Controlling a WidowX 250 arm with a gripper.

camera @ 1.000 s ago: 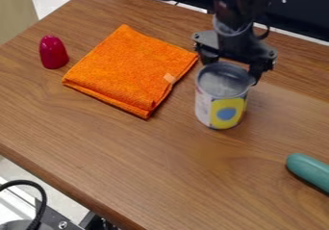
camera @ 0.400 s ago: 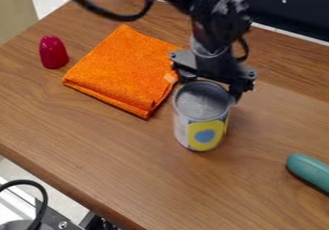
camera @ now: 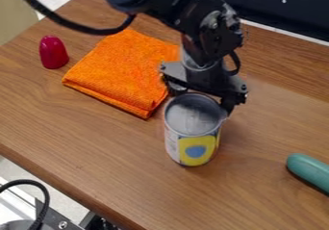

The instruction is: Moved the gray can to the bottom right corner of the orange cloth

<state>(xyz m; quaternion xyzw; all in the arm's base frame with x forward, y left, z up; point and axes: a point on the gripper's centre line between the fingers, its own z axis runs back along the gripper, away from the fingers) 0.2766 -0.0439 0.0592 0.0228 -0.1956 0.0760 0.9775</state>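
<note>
Gray can (camera: 193,128), near upright and seemingly pinched at its rim by my claw (camera: 198,99), stands at six o'clock below me, just off the orange cloth's (camera: 122,72) five-o'clock corner, base contact uncertain.

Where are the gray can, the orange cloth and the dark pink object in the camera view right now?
Gray can (camera: 193,136): camera view, side wall below the rim.
Orange cloth (camera: 120,71): camera view, middle of its top face.
Dark pink object (camera: 53,53): camera view, middle of its side.
</note>
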